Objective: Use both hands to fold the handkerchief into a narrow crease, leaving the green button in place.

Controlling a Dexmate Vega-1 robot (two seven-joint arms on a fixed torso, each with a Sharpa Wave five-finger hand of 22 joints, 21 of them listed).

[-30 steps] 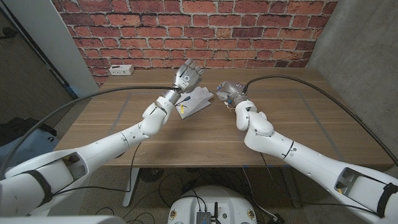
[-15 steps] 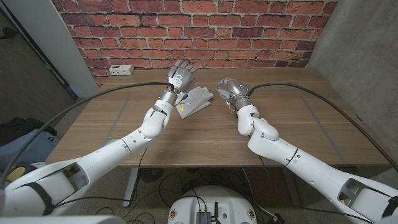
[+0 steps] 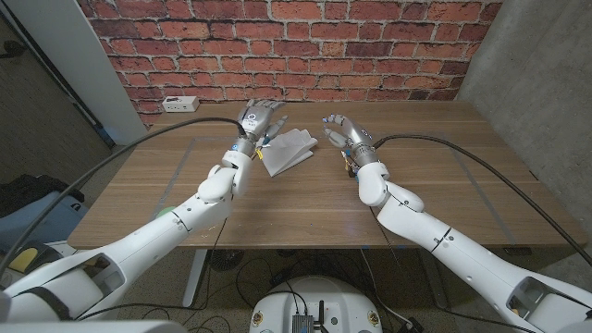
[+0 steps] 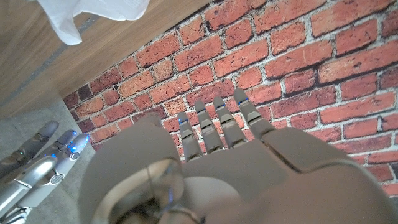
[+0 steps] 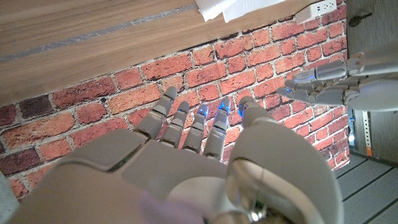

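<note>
We are judging the fold to be largely made: the handkerchief (image 3: 289,151) is lying on the wooden table (image 3: 305,199) as a compact, layered white bundle rather than a spread sheet. Both hands are hovering above the table with nothing in them. The left hand (image 3: 258,120) is hanging just beside the cloth's left edge with its fingers spread and released, and the right hand (image 3: 341,132) is standing a little apart on the cloth's other side, fingers likewise apart and empty. The left wrist view is giving us the left hand's palm side with fingers extended toward the brick wall (image 3: 277,46), and the right wrist view is showing the same of the right hand (image 5: 186,155).

If the crease is still to be narrowed, we are expecting the next move to call for both hands coming down on opposite edges, pinching the top layer and drawing it over evenly, without dragging the bundle across the table.

The cloth is looking slightly rumpled, with overlapping flaps and a loose corner. We cannot make out the green button; a small yellowish speck near the cloth's left edge may be something else
</note>
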